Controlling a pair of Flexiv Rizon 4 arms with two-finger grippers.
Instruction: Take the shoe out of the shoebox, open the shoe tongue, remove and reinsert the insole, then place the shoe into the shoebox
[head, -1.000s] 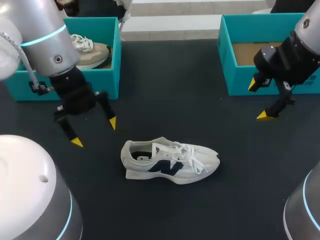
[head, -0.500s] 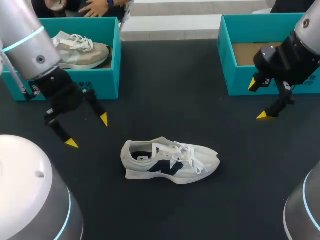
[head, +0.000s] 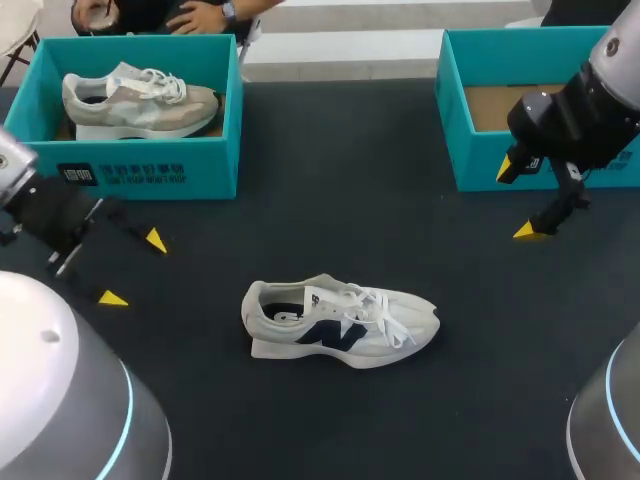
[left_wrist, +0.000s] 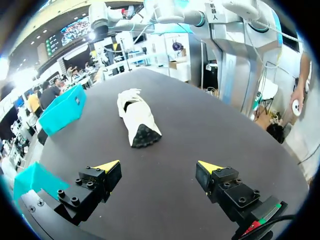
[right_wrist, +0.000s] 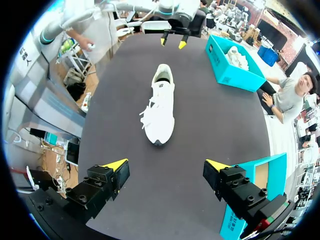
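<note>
A white shoe (head: 340, 325) with a dark side logo lies on its sole in the middle of the black table, toe to the right. My left gripper (head: 134, 269) stands open to the shoe's left, near the table's left edge. In the left wrist view the shoe (left_wrist: 136, 112) lies ahead of the open gripper (left_wrist: 158, 166), heel towards it. My right gripper (head: 514, 200) hangs open in front of the right teal shoebox (head: 470, 165), whose cardboard floor shows bare. In the right wrist view the shoe (right_wrist: 160, 110) points its toe at the open gripper (right_wrist: 167, 165).
A second teal shoebox (head: 150, 172) at the back left holds a beige and grey shoe (head: 140, 100). A person's hands (head: 200, 15) rest just behind that box. My arms' round grey bases fill the near corners.
My left arm has swung left and towards the front, away from the left box, uncovering the shoe inside it. The white shoe and my right arm have stayed put.
</note>
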